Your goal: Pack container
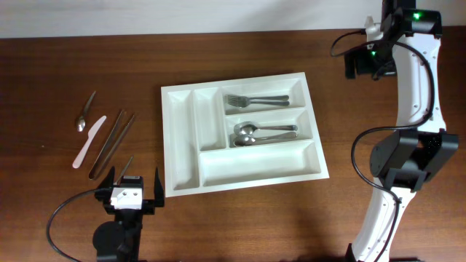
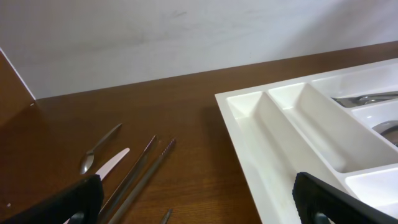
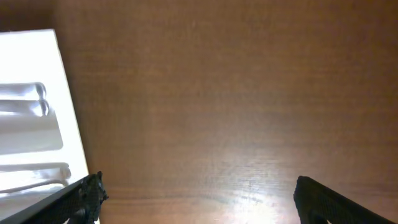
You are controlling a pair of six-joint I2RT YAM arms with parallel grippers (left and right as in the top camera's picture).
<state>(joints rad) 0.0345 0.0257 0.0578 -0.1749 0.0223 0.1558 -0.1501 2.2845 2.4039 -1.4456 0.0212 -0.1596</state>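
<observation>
The container, a white cutlery tray (image 1: 169, 145), lies mid-table. Its top long compartment holds forks (image 1: 255, 100), the middle one holds spoons (image 1: 263, 133), and the bottom long one and the two narrow upright ones are empty. My left gripper (image 1: 133, 191) is open and empty, high at the front, just left of the tray's front-left corner. In the left wrist view (image 2: 196, 202) the tray (image 2: 249, 134) is ahead to the right. My right gripper (image 1: 365, 64) is open and empty, high at the back right. In its wrist view (image 3: 196, 196) the tray's edge (image 3: 37, 68) shows at left.
Loose cutlery lies left of the tray: a small metal spoon (image 1: 84, 116), a white plastic knife (image 1: 89, 140), two long metal pieces (image 1: 113, 142) and a thin metal tip (image 1: 127, 166) just ahead of my left gripper. They also show in the left wrist view (image 2: 140, 174).
</observation>
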